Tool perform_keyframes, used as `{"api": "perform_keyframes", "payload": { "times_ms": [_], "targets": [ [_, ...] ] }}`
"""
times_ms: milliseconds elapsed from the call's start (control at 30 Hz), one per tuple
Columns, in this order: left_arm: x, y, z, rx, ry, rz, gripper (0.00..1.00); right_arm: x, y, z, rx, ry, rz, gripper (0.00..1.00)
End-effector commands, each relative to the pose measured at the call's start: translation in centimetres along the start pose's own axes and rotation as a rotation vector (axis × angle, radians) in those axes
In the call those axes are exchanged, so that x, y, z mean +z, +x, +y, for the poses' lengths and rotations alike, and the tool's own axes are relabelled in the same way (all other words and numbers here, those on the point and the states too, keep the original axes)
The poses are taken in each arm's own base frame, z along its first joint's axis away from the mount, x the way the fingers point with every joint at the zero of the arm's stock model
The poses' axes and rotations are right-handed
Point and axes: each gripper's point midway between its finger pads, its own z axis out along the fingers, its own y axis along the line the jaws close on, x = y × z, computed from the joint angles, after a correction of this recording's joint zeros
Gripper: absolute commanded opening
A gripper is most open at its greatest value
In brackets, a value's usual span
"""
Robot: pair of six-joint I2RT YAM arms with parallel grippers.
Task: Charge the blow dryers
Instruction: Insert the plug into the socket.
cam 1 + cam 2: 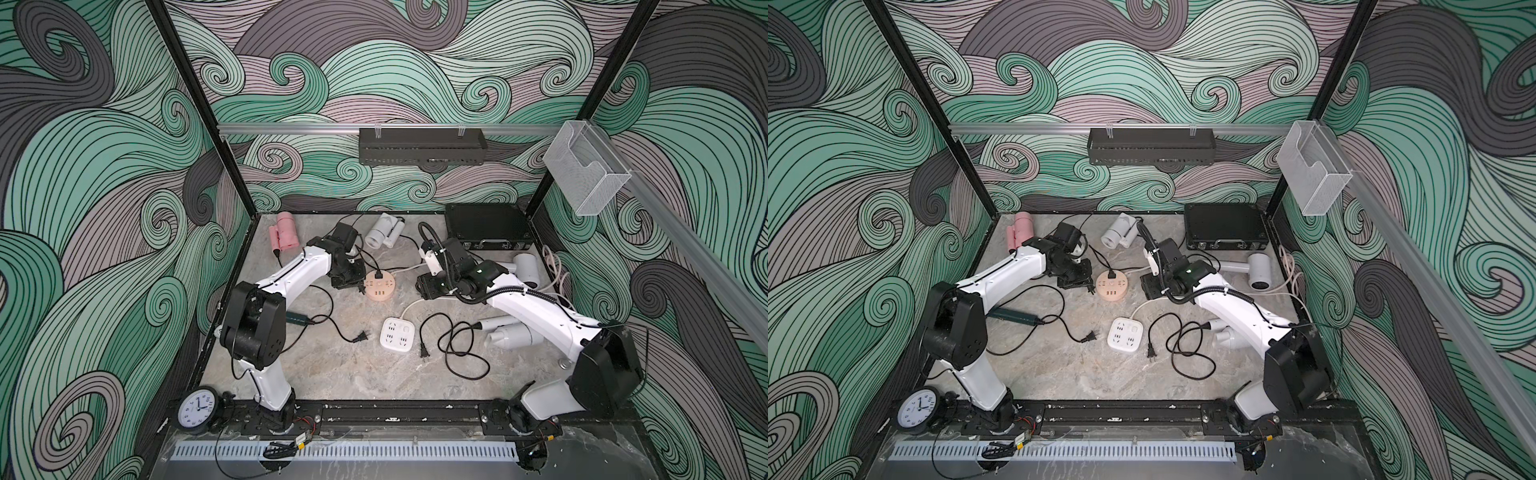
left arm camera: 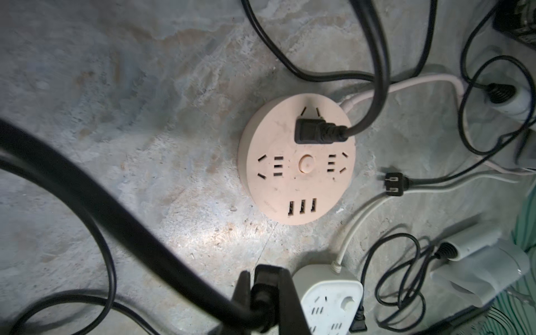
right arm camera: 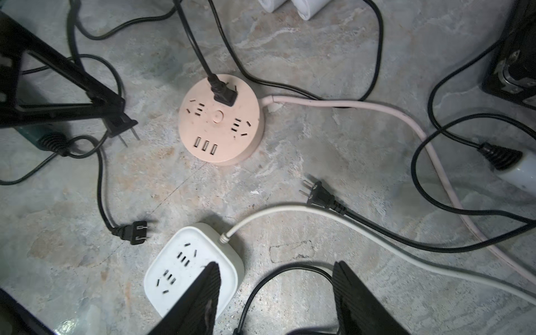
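My left gripper is shut on a black two-prong plug and holds it just left of the round peach socket hub; its bare prongs show in the right wrist view. Another black plug sits in the peach hub. My right gripper hangs open and empty over a cord, right of the hub. The blow dryers lie around: pink, white at the back, white at the right, light grey, and dark green, half hidden under my left arm.
A square white socket hub lies at mid-table, with loose plugs on either side and coiled black cords. A black case stands at the back right. A clock leans at the front left.
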Motion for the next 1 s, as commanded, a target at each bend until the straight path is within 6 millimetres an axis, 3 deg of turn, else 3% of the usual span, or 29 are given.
{"api": "perform_keyframes", "payload": {
  "times_ms": [0, 433, 967],
  "targets": [
    [-0.1, -0.9, 1.0, 0.01, -0.16, -0.043, 0.0, -0.6, -0.5, -1.4, 0.013, 0.07, -0.035, 0.63],
    [2.4, -3.8, -0.7, 0.027, -0.267, -0.187, 0.0, 0.2, 0.1, -2.3, -0.017, 0.07, -0.039, 0.63],
    [5.0, -4.8, -1.6, 0.042, -0.264, -0.315, 0.0, 1.6, 0.6, -2.2, -0.031, 0.058, -0.003, 0.63]
  ]
}}
